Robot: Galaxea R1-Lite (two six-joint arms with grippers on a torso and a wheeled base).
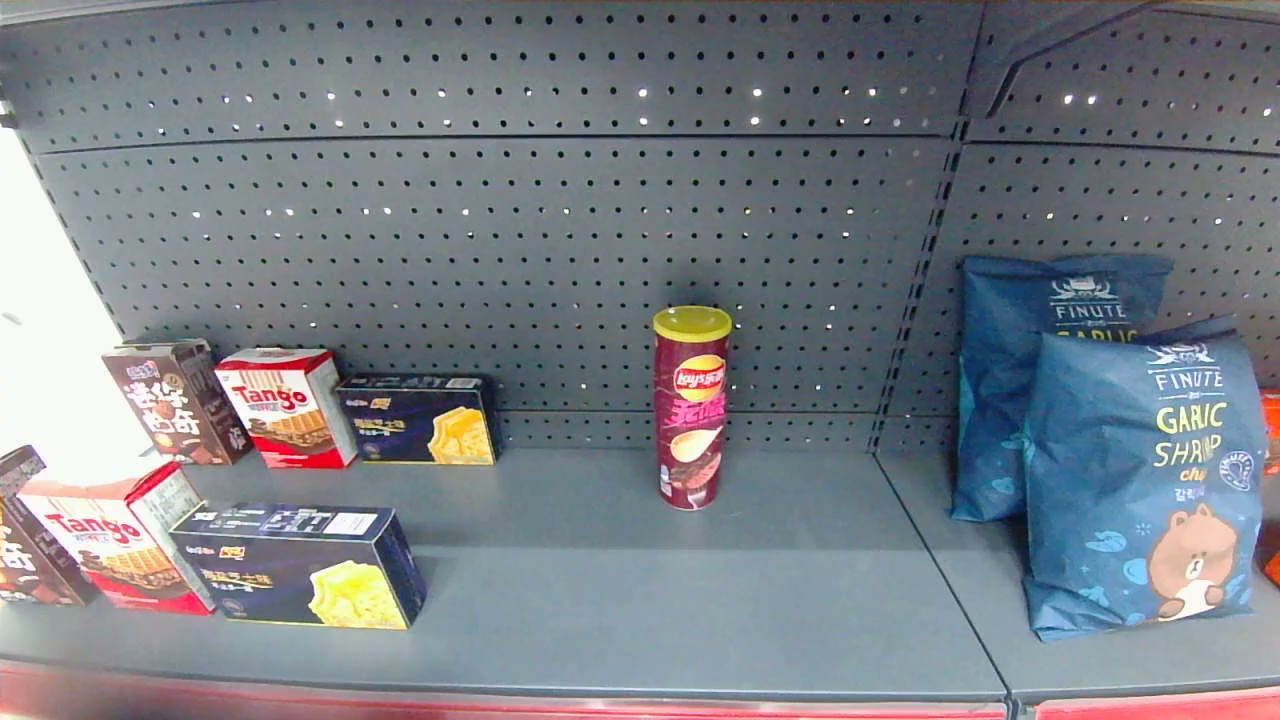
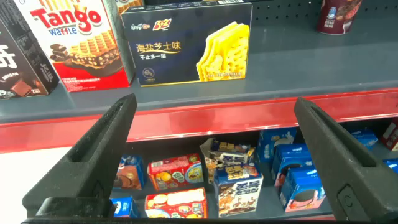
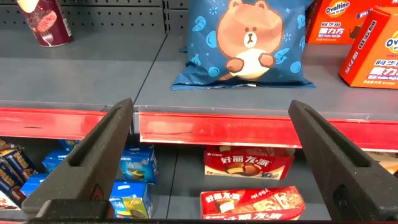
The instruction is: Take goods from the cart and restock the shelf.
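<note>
We log left gripper (image 2: 214, 102) wide open, empty | right gripper (image 3: 210, 104) equally spread, holding nothing | chip can (image 1: 692, 405) (yellow lid) upright on shelf (image 1: 620, 590), well ahead, between both claws.

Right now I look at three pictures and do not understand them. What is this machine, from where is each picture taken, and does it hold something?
This is a two-armed robot facing a store shelf. The large picture comes from a camera on its head. On the shelf stand snack boxes at the left, one red chip can in the middle, and blue snack bags at the right. The two small pictures come from cameras on its wrists. The dark prongs there are the fingers of the left gripper and the right gripper. Both are open and hold nothing.
</note>
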